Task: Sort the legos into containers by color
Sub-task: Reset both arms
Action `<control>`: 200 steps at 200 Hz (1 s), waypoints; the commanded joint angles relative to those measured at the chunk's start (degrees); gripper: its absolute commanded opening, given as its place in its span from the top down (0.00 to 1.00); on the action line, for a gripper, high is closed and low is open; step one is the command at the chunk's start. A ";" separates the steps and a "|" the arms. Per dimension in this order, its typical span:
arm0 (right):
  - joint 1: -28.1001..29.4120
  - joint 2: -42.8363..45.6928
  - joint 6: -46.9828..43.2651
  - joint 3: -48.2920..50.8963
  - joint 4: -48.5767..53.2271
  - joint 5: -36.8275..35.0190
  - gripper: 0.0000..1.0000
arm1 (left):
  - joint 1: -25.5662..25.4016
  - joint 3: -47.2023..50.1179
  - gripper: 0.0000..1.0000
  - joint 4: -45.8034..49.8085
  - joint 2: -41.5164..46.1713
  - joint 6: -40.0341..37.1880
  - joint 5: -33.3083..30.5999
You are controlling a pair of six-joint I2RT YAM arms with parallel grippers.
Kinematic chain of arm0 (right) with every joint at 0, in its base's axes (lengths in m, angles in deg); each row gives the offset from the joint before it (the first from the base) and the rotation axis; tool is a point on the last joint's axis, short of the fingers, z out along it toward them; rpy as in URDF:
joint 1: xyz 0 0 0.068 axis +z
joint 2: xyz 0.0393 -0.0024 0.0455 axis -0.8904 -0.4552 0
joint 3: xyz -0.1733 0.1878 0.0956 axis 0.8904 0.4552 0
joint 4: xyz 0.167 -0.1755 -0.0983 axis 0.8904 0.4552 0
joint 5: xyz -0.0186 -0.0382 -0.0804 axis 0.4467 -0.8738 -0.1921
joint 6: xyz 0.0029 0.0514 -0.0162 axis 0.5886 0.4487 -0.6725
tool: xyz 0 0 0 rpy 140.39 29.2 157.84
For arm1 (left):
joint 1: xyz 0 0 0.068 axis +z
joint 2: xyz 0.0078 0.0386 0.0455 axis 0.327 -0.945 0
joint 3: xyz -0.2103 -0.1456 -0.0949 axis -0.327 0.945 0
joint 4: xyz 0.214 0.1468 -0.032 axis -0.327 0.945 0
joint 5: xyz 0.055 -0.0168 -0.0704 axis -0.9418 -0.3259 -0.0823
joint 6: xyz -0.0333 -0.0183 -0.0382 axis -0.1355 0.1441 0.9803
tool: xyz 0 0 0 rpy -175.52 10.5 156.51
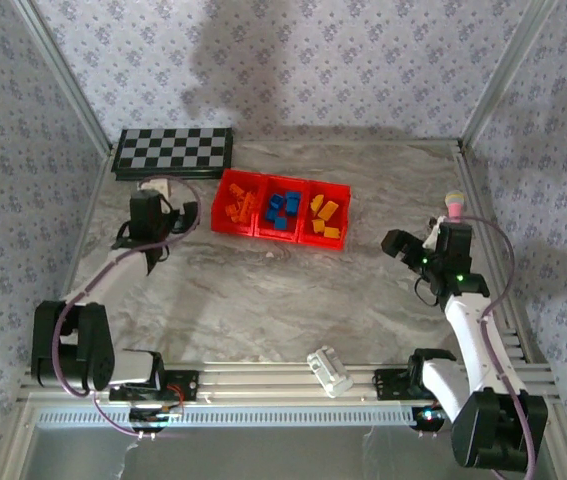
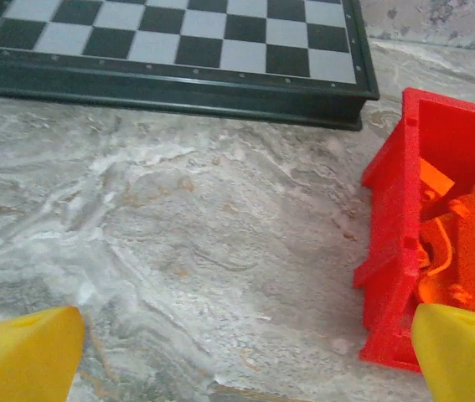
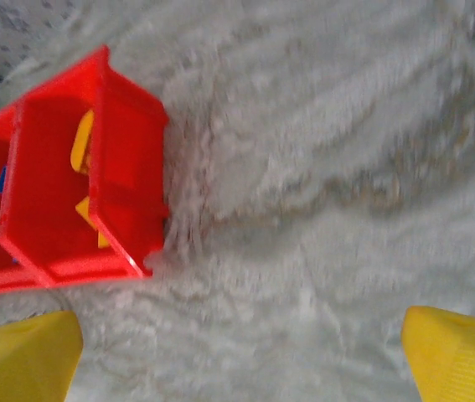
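Three joined red bins (image 1: 255,213) stand at the table's middle back. Orange legos (image 1: 239,203) lie in the left bin, blue legos (image 1: 282,211) in the middle one, yellow legos (image 1: 325,219) in the right one. My left gripper (image 1: 150,213) hangs open left of the bins over bare table; its view shows the left bin's wall (image 2: 392,243) with orange legos (image 2: 463,243) inside. My right gripper (image 1: 400,244) is open to the right of the bins; its view catches the right bin (image 3: 124,159) with yellow legos (image 3: 82,142). Nothing sits between either pair of yellow fingertips.
A black-and-white checkerboard (image 1: 173,150) lies at the back left, close behind my left gripper. A white ribbed cylinder (image 1: 329,370) rests at the near edge. A pink microphone-shaped toy (image 1: 455,203) stands at the right edge behind my right arm.
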 commanded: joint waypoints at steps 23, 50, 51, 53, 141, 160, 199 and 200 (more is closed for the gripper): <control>4.55 1.08 -19.82 9.57 -28.29 -14.28 0.00 | 0.65 15.72 0.00 -25.08 6.07 -5.64 -8.27; 5.46 -9.49 -25.65 12.63 -41.80 -17.69 0.00 | 2.90 19.85 0.00 -34.12 4.00 -6.17 -8.90; 5.50 -9.75 -25.79 12.75 -42.45 -17.92 0.00 | 2.94 19.76 0.00 -33.94 4.05 -6.22 -8.71; 5.60 -11.01 -25.90 13.07 -43.81 -18.38 0.00 | 3.15 19.72 0.00 -34.06 3.97 -6.45 -8.19; 9.99 -31.51 -32.48 20.19 -76.25 -24.56 0.00 | 4.57 23.27 0.00 -35.74 0.29 -9.84 -10.84; 6.20 -37.50 -30.26 19.34 -80.53 -19.20 0.00 | 5.41 23.04 0.00 -37.77 -1.65 -8.97 -2.69; 2.34 -35.92 -27.57 13.97 -68.63 -14.20 0.00 | 5.73 20.87 0.00 -42.01 -11.53 -11.46 5.12; 2.36 -35.85 -27.63 13.99 -68.65 -14.20 0.00 | 5.68 20.80 0.00 -42.67 -12.07 -11.59 5.24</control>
